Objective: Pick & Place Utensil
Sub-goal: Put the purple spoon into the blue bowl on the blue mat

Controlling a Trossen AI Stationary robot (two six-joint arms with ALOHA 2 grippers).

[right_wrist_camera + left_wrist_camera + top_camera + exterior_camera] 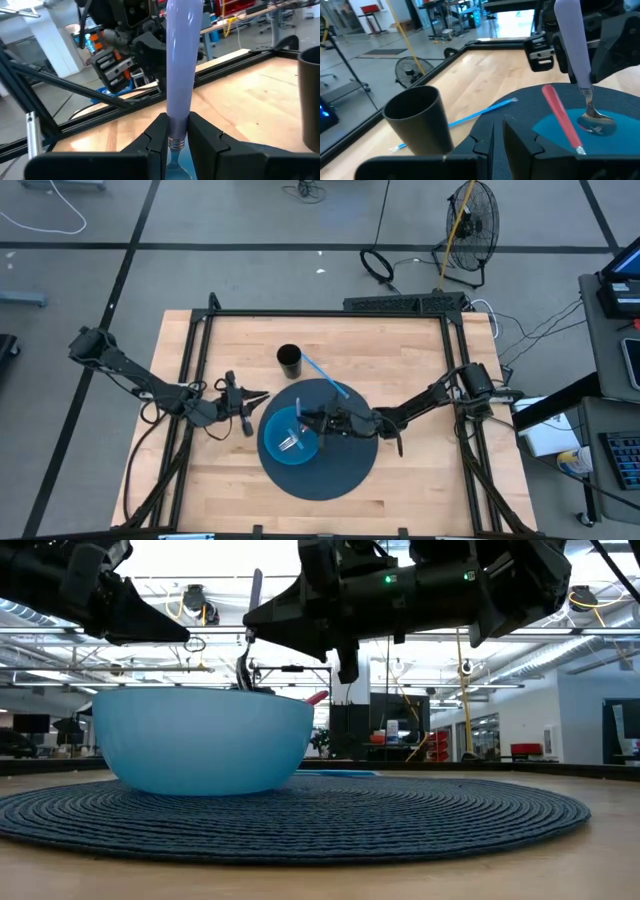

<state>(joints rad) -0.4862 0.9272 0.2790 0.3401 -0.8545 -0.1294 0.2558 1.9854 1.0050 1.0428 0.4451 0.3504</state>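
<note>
A spoon with a lavender handle (574, 40) stands nearly upright, its metal end (595, 121) down inside the blue bowl (290, 440) on the round dark mat (345, 470). My right gripper (177, 131), over the bowl's right side, is shut on it. A red-handled utensil (561, 119) leans in the bowl with its handle end above the rim (317, 697). My left gripper (496, 137) hovers slightly open just left of the bowl (262, 397) and holds nothing. A black cup (289, 360) stands beyond the bowl. My right gripper pinches the spoon's lavender handle at its lower end (177, 117), just above the metal neck, between its two fingers. The fingers come level from the table's right, across the handle. The spoon stands upright, handle rising above the fingers (256, 590), metal end inside the bowl.
A thin blue stick (325, 377) lies slanting from the wood onto the mat's far edge, right of the cup. A black frame (330, 313) borders the wooden table. Bare wood shows at the near edge (220, 490) and on the right side.
</note>
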